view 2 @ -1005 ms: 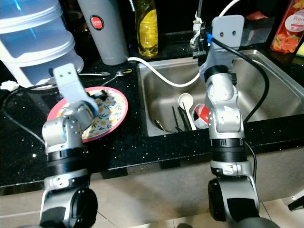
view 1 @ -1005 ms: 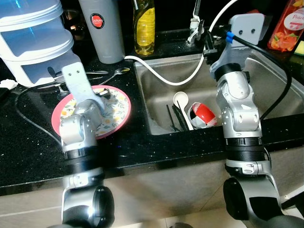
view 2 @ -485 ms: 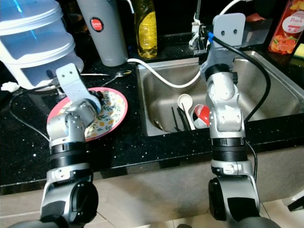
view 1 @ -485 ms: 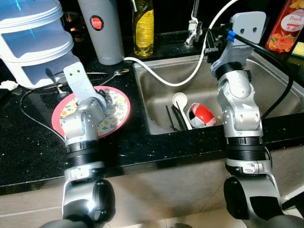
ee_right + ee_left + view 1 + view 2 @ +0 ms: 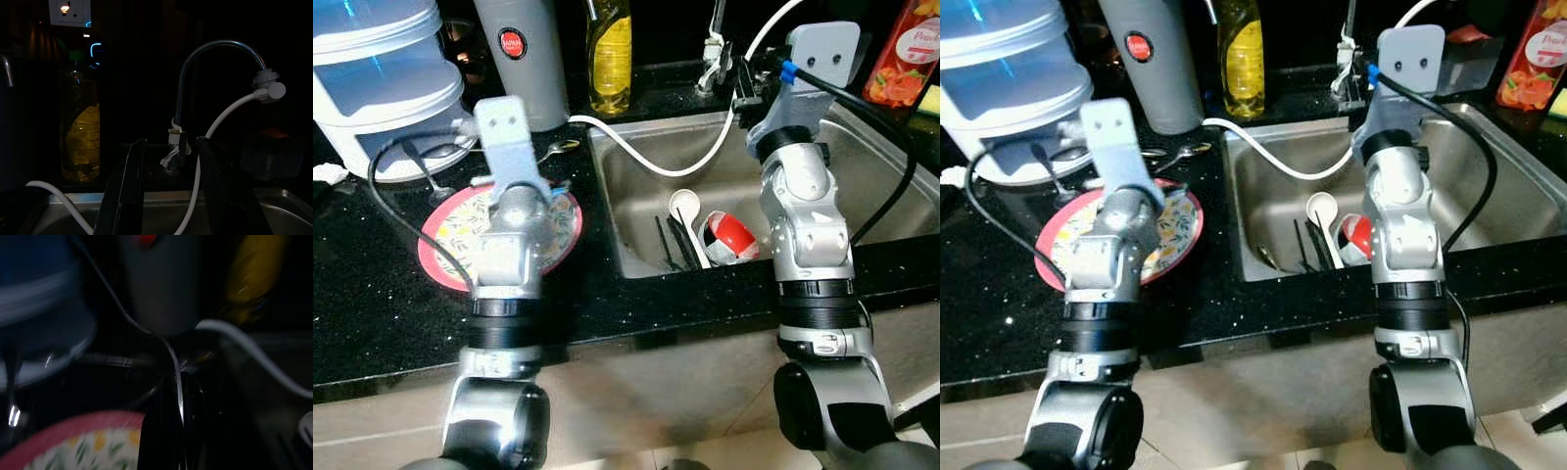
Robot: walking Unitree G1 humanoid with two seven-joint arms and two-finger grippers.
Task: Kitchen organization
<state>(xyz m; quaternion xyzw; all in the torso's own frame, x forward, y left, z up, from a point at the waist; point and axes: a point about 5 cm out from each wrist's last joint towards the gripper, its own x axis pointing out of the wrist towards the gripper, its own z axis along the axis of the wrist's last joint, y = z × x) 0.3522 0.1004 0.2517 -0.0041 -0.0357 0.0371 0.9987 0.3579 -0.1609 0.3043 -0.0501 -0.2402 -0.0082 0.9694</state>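
Observation:
A pink-rimmed flowered plate [image 5: 450,223] lies on the black counter left of the sink [image 5: 636,176]. My left gripper [image 5: 173,435] hovers over the plate's far edge, its black fingers pressed together and pointing toward the grey tumbler [image 5: 521,59]; a thin, shiny strip shows between them. In the sink lie a white spoon [image 5: 685,206], a red and white bowl [image 5: 732,237] and dark utensils [image 5: 674,245]. My right gripper [image 5: 168,196] is held above the sink's back, open and empty, facing the faucet [image 5: 215,49].
A yellow soap bottle [image 5: 610,54] and stacked clear containers [image 5: 382,88] stand at the back of the counter. Metal spoons [image 5: 558,149] lie behind the plate. A white hose [image 5: 646,155] runs from the faucet across the sink. A red bottle [image 5: 901,54] stands far right.
My left forearm has swung right and stood more upright over the plate, uncovering the plate's left part. The right arm has stayed in place.

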